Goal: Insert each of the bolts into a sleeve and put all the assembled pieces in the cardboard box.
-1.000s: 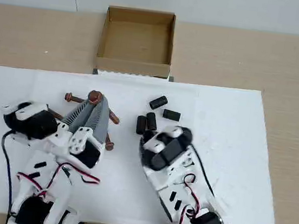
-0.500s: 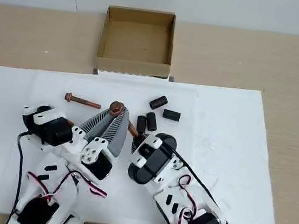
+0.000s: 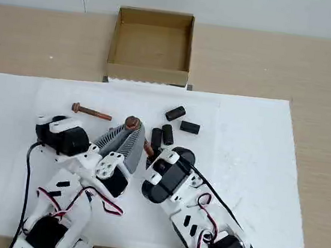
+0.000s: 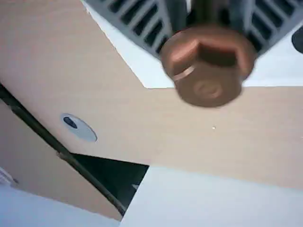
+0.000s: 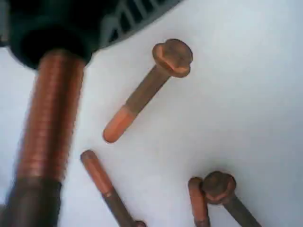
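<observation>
My left gripper [image 3: 129, 133] is shut on a copper bolt [image 3: 132, 122], with grey slatted fingers [image 4: 137, 19] on both sides of its hex head [image 4: 208, 66]. The bolt's threaded shaft [image 5: 47, 118] runs into a black sleeve [image 5: 45, 33] that my right gripper [image 3: 152, 154] holds shut, close beside the left one at the middle of the paper. In the high view the sleeve is hidden under the right arm. The cardboard box [image 3: 147, 73] stands open at the back, with nothing in it.
Several loose black sleeves [image 3: 168, 134] lie just beyond the grippers. One loose bolt [image 3: 91, 112] lies to the left, and more bolts [image 5: 151, 85] lie on the white paper [image 3: 253, 147] under the left arm. Bare table surrounds the sheet.
My left gripper carried its bolt rightwards from the bolt pile. The right gripper came left to meet it. The bolt's shaft now stands in the sleeve's end.
</observation>
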You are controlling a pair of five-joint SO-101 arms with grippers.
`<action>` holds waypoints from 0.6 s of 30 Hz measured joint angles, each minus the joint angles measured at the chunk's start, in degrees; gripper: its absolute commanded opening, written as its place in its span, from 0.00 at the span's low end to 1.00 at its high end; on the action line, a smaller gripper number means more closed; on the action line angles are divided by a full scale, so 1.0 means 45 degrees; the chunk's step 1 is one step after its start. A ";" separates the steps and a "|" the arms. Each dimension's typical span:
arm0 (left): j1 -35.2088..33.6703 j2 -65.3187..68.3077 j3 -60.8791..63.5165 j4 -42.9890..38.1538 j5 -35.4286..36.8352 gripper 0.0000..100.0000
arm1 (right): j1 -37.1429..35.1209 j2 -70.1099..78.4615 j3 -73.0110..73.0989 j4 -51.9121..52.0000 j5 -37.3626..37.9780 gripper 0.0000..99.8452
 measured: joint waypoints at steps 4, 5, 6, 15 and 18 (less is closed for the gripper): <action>0.0098 -0.0020 0.0234 -0.0059 0.0156 0.01 | -0.0039 0.0000 0.0000 0.0000 0.0000 0.00; 0.0098 -0.0020 0.0234 -0.0059 0.0156 0.01 | -0.0039 0.0000 0.0000 0.0000 0.0000 0.00; 0.0098 -0.0020 0.0234 -0.0059 0.0176 0.01 | -0.0039 0.0000 -0.0039 0.0000 0.0000 0.00; 0.1114 -0.0039 0.0606 0.0625 0.0117 0.01 | 0.0000 0.0020 -0.0156 0.0020 0.0000 0.00; 0.1485 -0.0039 0.0606 0.1426 0.0117 0.01 | 0.0000 0.0020 -0.0313 0.0020 0.0000 0.00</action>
